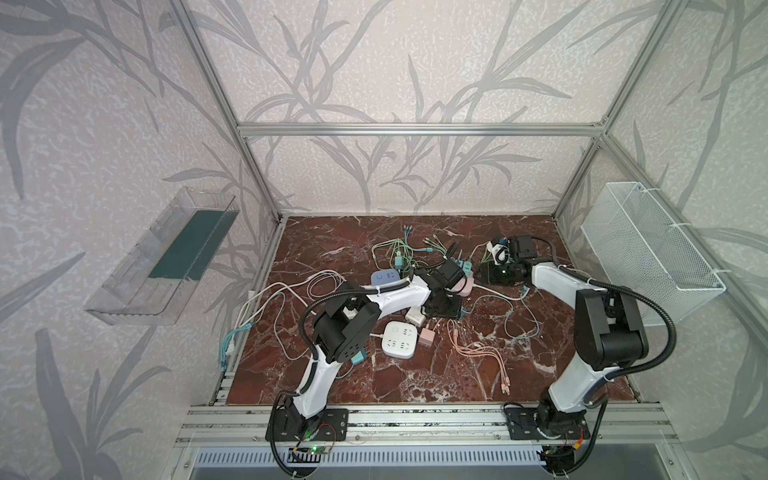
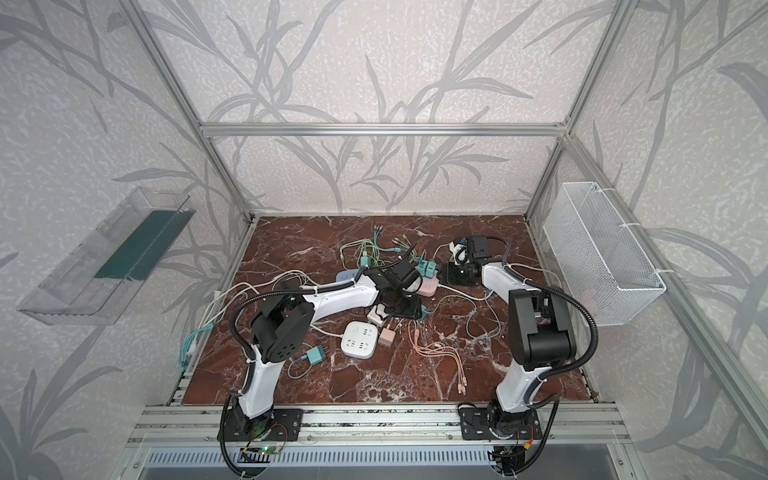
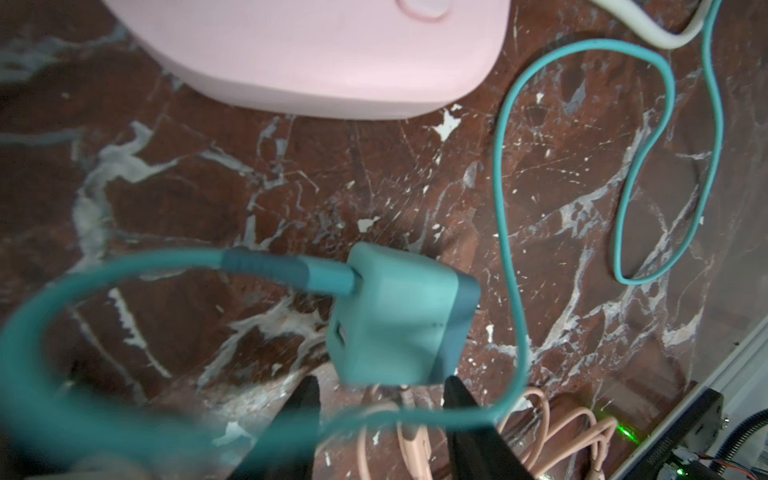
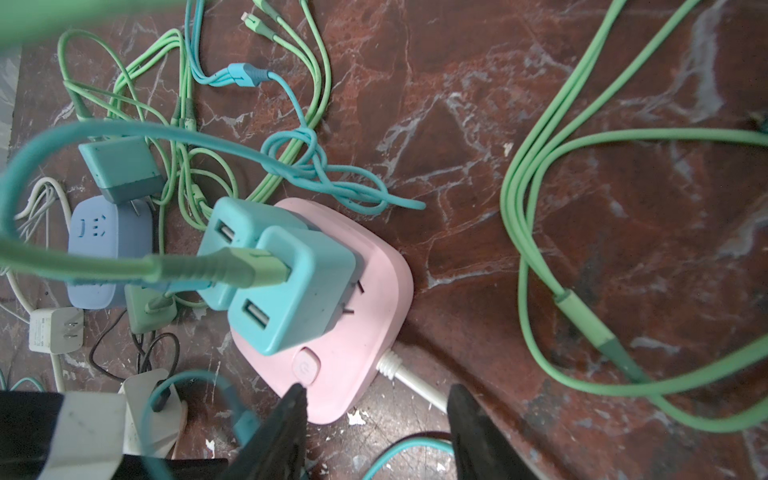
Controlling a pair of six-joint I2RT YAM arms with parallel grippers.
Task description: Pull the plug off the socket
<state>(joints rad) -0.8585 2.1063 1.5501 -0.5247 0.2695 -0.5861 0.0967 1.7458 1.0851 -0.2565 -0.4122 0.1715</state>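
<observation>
The pink socket (image 4: 365, 332) lies on the marble table, and two teal plugs (image 4: 291, 291) stand plugged into its top. A green cable runs into the nearer plug. My right gripper (image 4: 376, 392) is open at the socket's corner by its white cord, one fingertip beside the power button. In both top views the socket (image 1: 466, 287) (image 2: 429, 286) sits between the two grippers. My left gripper (image 3: 380, 388) is open. A loose, blurred teal plug (image 3: 399, 320) with a teal cable sits just beyond its fingertips, off the socket (image 3: 324, 54).
A white socket (image 1: 398, 338), a blue socket (image 1: 384, 277), a white charger (image 1: 414, 316), a pink charger (image 1: 427, 336) and pink cables (image 1: 478, 349) lie round the left arm. Green cables (image 4: 540, 232) tangle at the back. A wire basket (image 1: 648, 253) hangs at right, a clear tray (image 1: 162, 257) at left.
</observation>
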